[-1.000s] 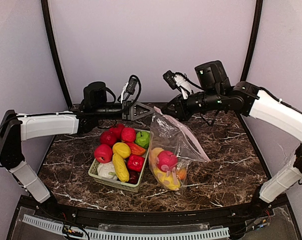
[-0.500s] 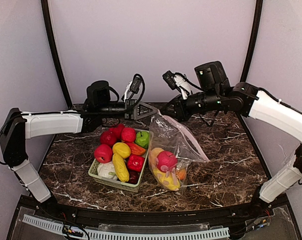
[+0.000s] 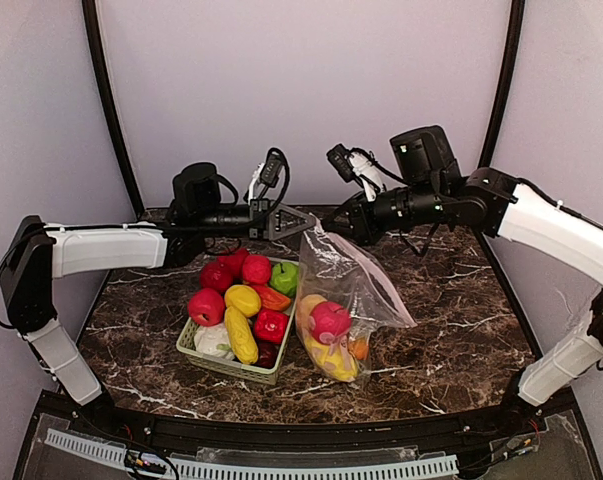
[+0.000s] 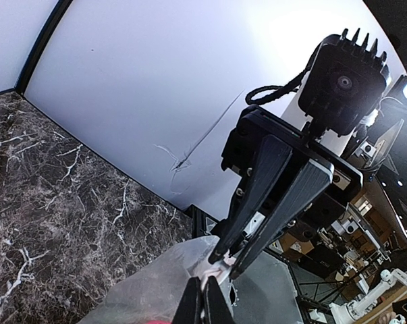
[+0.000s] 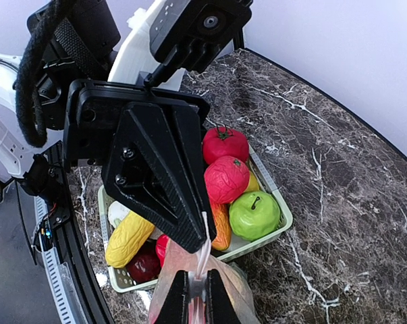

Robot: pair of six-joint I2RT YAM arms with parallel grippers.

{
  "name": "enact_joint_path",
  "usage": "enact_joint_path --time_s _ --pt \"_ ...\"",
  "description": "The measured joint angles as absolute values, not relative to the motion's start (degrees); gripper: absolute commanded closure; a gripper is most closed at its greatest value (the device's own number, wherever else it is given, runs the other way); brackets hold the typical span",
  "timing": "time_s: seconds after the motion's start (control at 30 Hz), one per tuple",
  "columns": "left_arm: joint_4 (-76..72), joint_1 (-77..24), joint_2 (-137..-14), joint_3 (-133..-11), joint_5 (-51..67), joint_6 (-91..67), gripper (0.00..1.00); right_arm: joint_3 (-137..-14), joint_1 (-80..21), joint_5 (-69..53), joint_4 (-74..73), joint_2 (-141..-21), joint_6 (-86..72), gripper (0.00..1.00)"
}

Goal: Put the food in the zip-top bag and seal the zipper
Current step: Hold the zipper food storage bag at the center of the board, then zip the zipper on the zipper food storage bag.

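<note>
The zip-top bag (image 3: 356, 285) hangs by its top corner over the table, its bottom resting beside the basket. Inside it lie a pink-red fruit (image 3: 331, 320), a yellow piece (image 3: 326, 356) and an orange piece (image 3: 360, 347) of food. My left gripper (image 3: 307, 225) and right gripper (image 3: 331, 228) meet tip to tip at the bag's top. In the left wrist view my left gripper (image 4: 202, 280) is shut on the pink zipper (image 4: 214, 273), with the right gripper (image 4: 223, 267) pinching it just beyond. The right wrist view shows my right gripper (image 5: 196, 273) shut on the same zipper (image 5: 204, 257).
A pale green basket (image 3: 195, 349) left of the bag holds more food: red apple (image 3: 206, 306), yellow corn (image 3: 240, 335), green apple (image 3: 284, 277), red pepper (image 3: 271, 325). The dark marble table (image 3: 451, 320) is ringed by a curved white backdrop.
My left gripper moved right to the bag's top corner and went from open to shut on the pink strip. The right gripper kept its hold and barely moved.
</note>
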State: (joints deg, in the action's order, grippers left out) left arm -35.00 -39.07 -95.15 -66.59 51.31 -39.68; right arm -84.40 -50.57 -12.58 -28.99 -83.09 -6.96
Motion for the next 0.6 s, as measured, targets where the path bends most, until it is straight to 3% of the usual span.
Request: enact_joint_path --time_s 0.6 --pt "-35.1 -39.5 -94.2 -64.8 46.5 -38.4 0.99 -80.1 -49.8 -11.9 -28.3 -80.0 -9.3 1.00"
